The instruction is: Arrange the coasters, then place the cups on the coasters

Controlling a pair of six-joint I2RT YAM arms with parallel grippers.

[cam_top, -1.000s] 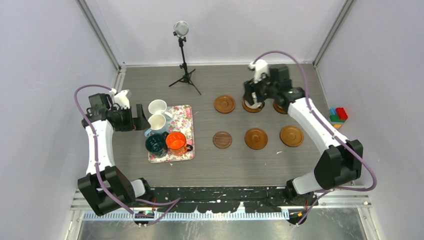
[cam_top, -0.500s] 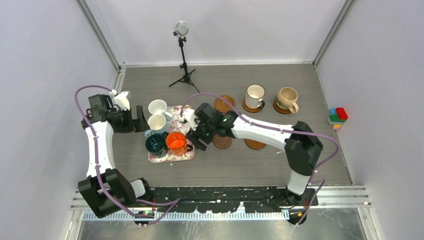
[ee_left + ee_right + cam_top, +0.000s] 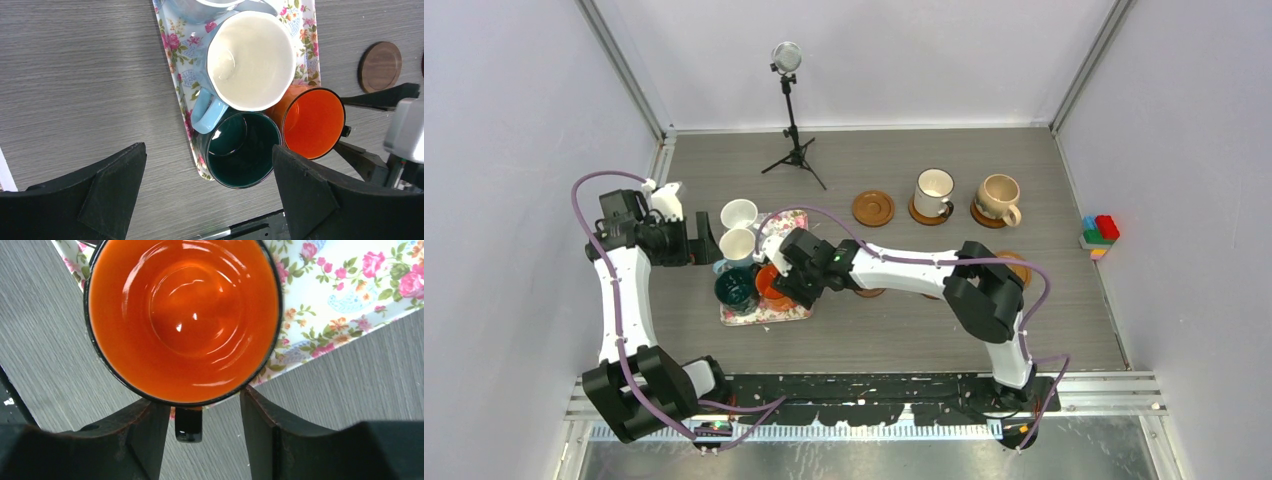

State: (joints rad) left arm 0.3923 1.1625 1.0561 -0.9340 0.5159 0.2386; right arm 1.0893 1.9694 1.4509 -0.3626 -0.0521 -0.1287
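Note:
On the floral tray (image 3: 764, 315) stand a plain white cup (image 3: 739, 213), a light blue cup (image 3: 737, 244), a dark green cup (image 3: 736, 288) and an orange cup (image 3: 770, 284). My right gripper (image 3: 200, 407) is open, its fingers on either side of the orange cup's (image 3: 182, 315) black handle (image 3: 188, 425). One finger is against the handle; the other stands apart. My left gripper (image 3: 208, 149) hangs wide open left of the tray. A white dark-rimmed cup (image 3: 934, 190) and a beige cup (image 3: 998, 197) sit on back coasters. One back coaster (image 3: 873, 208) is bare.
My right arm lies across the front row of coasters; a small dark one (image 3: 380, 66) and a light one (image 3: 1014, 262) show in part. A microphone on a tripod (image 3: 794, 150) stands at the back. Toy bricks (image 3: 1101, 232) lie by the right wall.
My right arm has swung from the back coasters, leaving the dark-rimmed cup there, across to the tray. Its jaws have narrowed around the orange cup's handle. The left arm has not moved.

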